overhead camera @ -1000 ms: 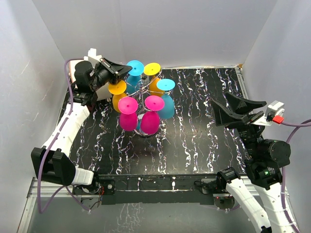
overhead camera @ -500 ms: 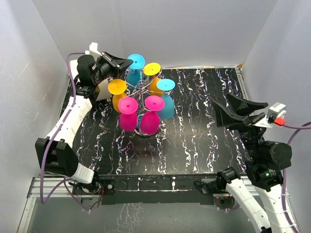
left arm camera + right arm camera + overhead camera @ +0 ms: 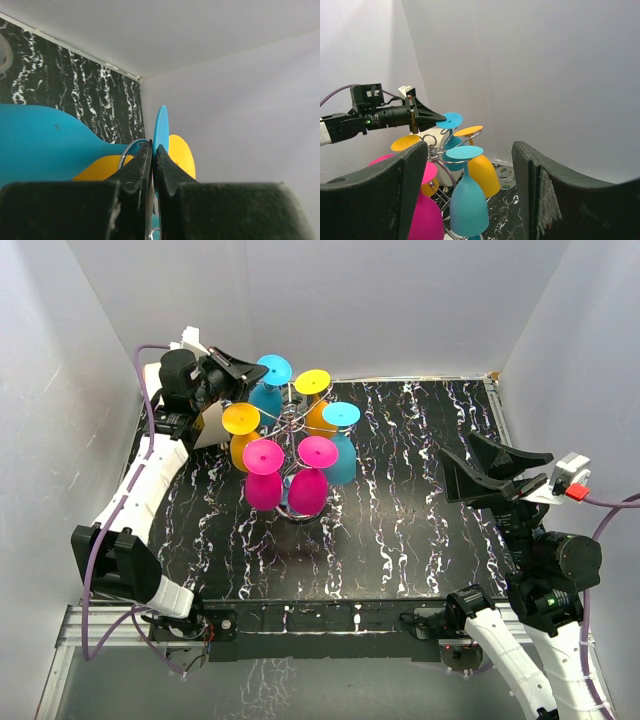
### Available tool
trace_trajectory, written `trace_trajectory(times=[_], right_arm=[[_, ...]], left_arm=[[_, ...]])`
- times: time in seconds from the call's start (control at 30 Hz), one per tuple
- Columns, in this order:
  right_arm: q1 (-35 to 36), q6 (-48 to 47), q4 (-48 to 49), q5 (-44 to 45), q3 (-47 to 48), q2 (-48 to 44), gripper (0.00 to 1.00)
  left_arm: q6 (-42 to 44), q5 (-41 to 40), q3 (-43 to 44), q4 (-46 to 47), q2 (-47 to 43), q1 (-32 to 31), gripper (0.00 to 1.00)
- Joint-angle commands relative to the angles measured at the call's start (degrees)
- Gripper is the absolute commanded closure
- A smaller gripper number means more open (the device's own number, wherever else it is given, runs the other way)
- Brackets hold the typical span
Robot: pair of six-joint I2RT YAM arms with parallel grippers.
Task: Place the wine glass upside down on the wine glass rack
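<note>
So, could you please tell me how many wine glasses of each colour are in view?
Blue wine glasses: 2
Yellow wine glasses: 2
Pink wine glasses: 2
Total: 6

Item one, as I see it on my screens: left white-and-black arm (image 3: 140, 490), stretched up toward the rear left corner, elbow low, wrist level. Its black two-finger left gripper (image 3: 258, 375): jaws pinched almost together on the foot rim of a sky-blue plastic wine glass (image 3: 272, 368).

Item two: right white-and-black arm (image 3: 550, 570), folded upright above its base. Its black wedge-fingered right gripper (image 3: 453, 440): jaws spread wide, holding nothing, pointing left.
</note>
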Motion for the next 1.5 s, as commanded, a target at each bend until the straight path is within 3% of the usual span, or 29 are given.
trace_trajectory(times=[0.0, 0.43, 1.1, 1.47], right_arm=[[0.3, -0.8, 0.6, 0.5, 1.5, -0.3, 0.33], [0.3, 0.6, 0.7, 0.1, 1.6, -0.5, 0.33], [0.3, 1.0, 0.3, 0.6, 1.3, -0.7, 0.33], [0.3, 0.9, 0.2, 1.1, 1.1, -0.5, 0.33]], left_arm=[[5.2, -5.0, 2.5, -4.3, -4.8, 0.3, 1.0], [8.1, -3.1, 3.0, -8.3, -6.2, 0.3, 1.0], [9.7, -2.8, 0.3, -10.6, -8.3, 0.6, 0.84], [12.3, -6.9, -1.4, -12.9, -9.1, 0.7, 0.83]])
